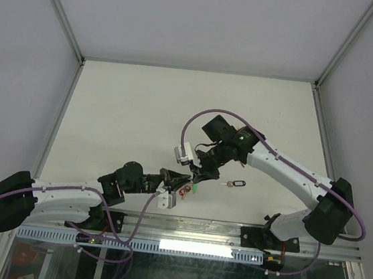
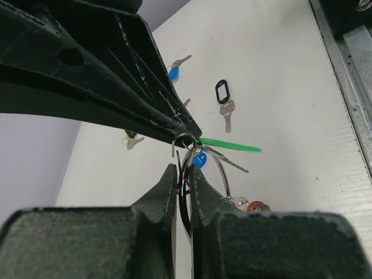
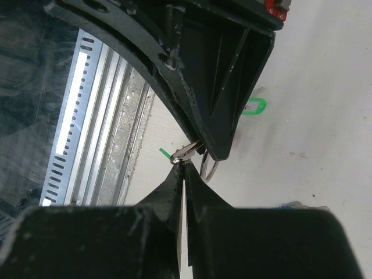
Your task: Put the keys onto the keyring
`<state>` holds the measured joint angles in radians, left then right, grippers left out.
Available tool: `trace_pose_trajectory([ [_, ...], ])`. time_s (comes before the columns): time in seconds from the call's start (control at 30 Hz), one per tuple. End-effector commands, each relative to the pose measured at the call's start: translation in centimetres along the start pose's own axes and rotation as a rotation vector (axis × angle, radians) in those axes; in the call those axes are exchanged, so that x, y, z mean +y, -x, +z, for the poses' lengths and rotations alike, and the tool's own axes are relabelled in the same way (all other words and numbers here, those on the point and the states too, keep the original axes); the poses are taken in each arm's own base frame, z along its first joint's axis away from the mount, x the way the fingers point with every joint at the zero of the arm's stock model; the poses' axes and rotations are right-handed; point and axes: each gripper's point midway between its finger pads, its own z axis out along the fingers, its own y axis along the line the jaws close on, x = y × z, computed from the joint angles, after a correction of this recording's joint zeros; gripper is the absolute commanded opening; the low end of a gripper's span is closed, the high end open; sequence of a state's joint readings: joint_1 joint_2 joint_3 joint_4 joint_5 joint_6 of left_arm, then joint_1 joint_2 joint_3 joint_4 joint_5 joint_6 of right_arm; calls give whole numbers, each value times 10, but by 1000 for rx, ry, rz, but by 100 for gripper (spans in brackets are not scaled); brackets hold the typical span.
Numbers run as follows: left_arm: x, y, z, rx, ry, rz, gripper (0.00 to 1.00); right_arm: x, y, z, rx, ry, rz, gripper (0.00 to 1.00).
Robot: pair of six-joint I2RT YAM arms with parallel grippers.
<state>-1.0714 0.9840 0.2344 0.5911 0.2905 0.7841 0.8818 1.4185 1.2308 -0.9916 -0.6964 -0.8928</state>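
Pinching keyring: left gripper (image 2: 184, 171) is clamped on the keyring (image 2: 222, 175), which sits edge-on between its fingers, so the wire seems to hang steady well above the table (image 2: 285, 87)
Nipping loop: right gripper (image 3: 183, 172) has its fingers fully together on a small silver loop (image 2: 185, 141) right at the ring's top; whether that is a key's bow or a lifted end of the coil I cannot tell
Why tip to tip: the two grippers meet nose to nose, likely so one braces the ring while the other works metal into the split
Where: the ring is mid-table, just ahead of the bases, between both grippers
Ring's look: thin silver wire, with a wide arc showing right of the left fingers and dark where it is squeezed
On it: green tag (image 2: 229, 145) sticks out sideways, red cap (image 2: 258, 206) lies low at the far side; both seem to hang from it, while the blue cap lies on the table behind
Loose: blue key (image 2: 174, 72), black-tagged key (image 2: 228, 118) and a small bunch (image 2: 131, 139) lie well apart on the table, so I judge the job part done
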Motion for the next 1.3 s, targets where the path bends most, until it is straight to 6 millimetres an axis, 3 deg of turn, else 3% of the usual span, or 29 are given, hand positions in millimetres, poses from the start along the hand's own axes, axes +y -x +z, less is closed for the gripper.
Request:
trace_pose_trajectory([
  [0.0, 10, 16, 2, -62, 12, 43, 0, 2, 25, -12, -66, -1, -90, 0],
  [0.37, 5, 20, 2, -81, -17, 48, 0, -16, 27, -19, -54, -123, -86, 0],
  [0.83, 0, 24, 3, -99, -52, 50, 0, 9, 33, -17, -94, 25, -181, 0],
  [1.27, -3, 25, 3, -106, -68, 50, 0, 0, 33, -10, -88, 35, -187, 0],
])
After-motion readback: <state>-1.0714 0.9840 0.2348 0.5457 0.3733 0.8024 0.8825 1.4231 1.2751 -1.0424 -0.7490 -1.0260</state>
